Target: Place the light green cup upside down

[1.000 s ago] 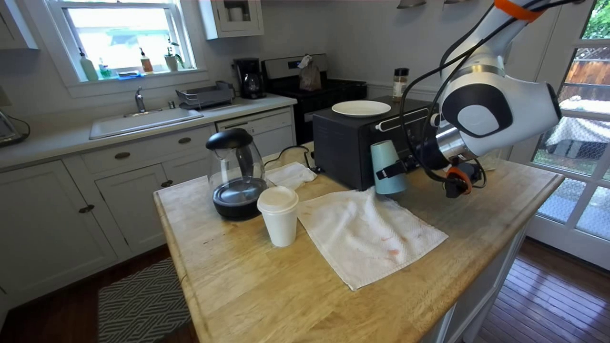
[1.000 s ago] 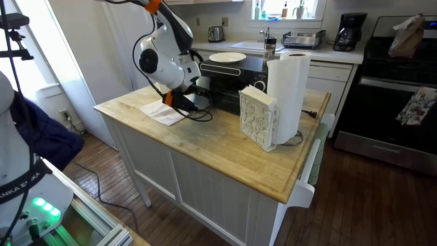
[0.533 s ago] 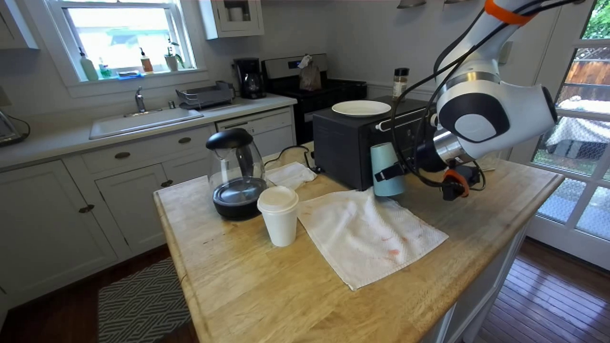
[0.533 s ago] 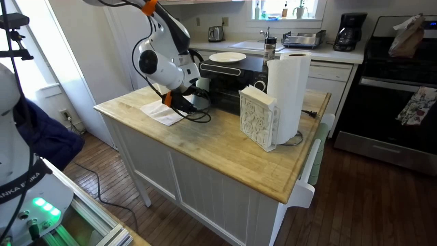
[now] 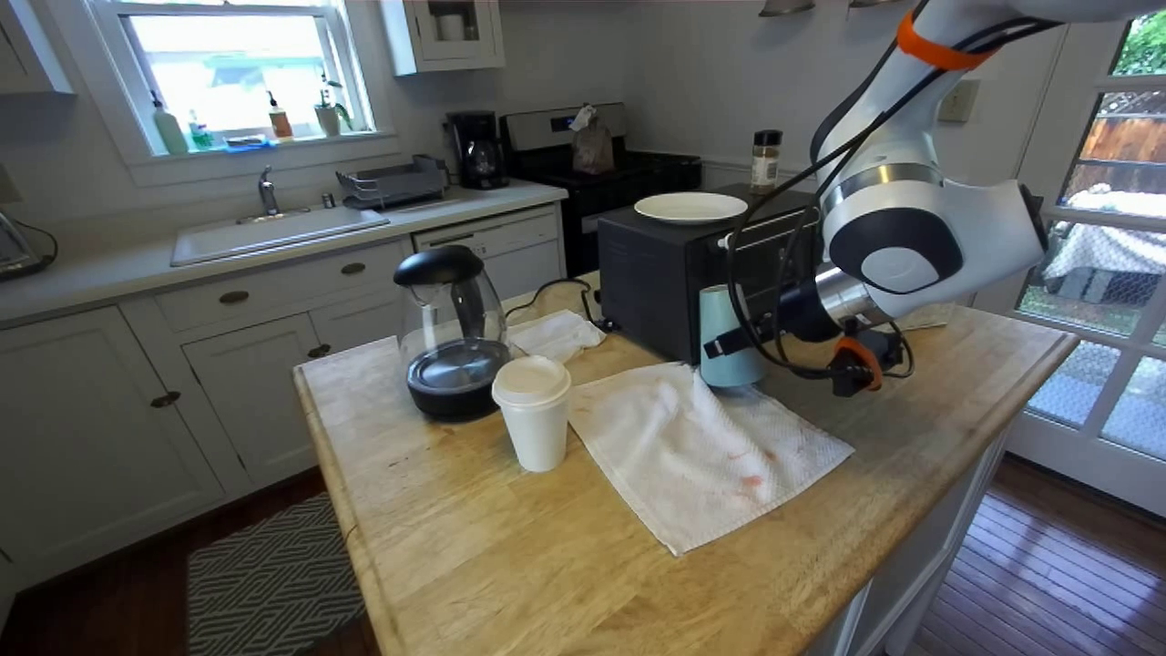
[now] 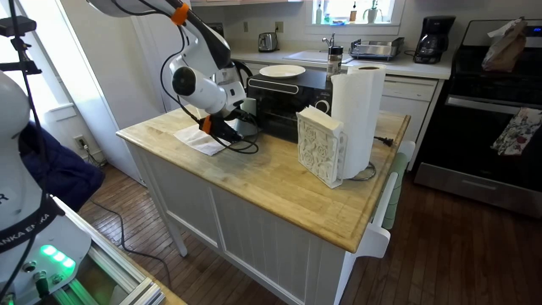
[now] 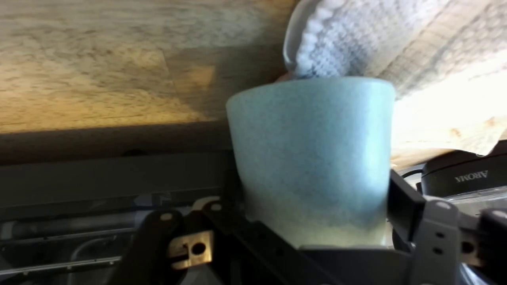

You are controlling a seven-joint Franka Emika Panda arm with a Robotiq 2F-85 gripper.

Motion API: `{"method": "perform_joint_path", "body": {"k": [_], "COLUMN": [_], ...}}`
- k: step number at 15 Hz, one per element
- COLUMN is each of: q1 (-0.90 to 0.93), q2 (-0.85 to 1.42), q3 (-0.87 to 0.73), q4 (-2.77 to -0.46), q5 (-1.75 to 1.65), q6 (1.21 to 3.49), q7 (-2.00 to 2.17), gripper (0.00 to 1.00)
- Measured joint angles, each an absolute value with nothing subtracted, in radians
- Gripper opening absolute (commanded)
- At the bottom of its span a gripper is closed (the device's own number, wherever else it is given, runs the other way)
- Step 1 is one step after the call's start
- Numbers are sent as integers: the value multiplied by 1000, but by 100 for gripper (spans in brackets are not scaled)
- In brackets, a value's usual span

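The light green cup [image 5: 729, 368] is upside down, its wide rim facing the counter and its narrow end up. In an exterior view it stands close to upright in front of the black toaster oven, at the far edge of the white towel [image 5: 701, 474]. My gripper [image 5: 727, 341] holds the cup from the side, with one finger across its near face. In the wrist view the cup [image 7: 313, 146] sits between both fingers of the gripper [image 7: 317, 190]. In an exterior view the arm partly hides the cup [image 6: 250, 106]. I cannot tell whether the rim touches towel or counter.
The black toaster oven [image 5: 642, 282] stands right behind the cup, with a white plate [image 5: 690, 207] and a spice jar [image 5: 765, 162] on top. A lidded white cup [image 5: 536, 424] and a glass kettle [image 5: 455, 364] stand nearby. A paper towel roll [image 6: 360, 123] stands on the counter.
My gripper has moved down and slightly left in an exterior view, carrying the cup. The cup has gone from tilted to nearly upright. The towel's far fold has shifted a little.
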State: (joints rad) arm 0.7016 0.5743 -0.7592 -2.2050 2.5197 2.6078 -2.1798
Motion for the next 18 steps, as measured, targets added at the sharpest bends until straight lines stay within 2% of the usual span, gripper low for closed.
{"method": "perform_joint_path", "body": {"k": [1, 3, 11, 18], "q1": [715, 740, 831, 818], "q2": [582, 596, 614, 570], "q3": [-772, -793, -852, -753], "q4": [-2206, -2207, -2210, -2214], "q5": [2520, 2520, 2520, 2510], "q6": [2603, 2599, 2599, 2871], "q7": [-2169, -2146, -2082, -2081], "gripper": [97, 100, 100, 100]}}
